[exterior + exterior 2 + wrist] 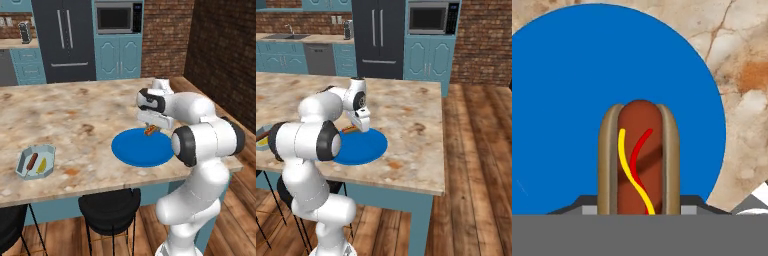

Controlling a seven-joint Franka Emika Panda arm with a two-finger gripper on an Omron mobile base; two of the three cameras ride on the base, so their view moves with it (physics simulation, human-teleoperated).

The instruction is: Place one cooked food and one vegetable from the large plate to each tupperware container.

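Hand view: short orange-brown hot dog in a bun (639,160) sits between the gripper (640,209) jaws, clamped half-open.
Below hand: flat round bright blue plate (567,115).

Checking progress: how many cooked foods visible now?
2. The hot dog sits between the hand's fingers over the blue plate; the sausage lies in the octagonal container on the counter's left.

- no text, label, brand, number or sign can be read anywhere in these views.
- the microwave (118,17) front and the fridge (64,35) doors carry no legible marking.
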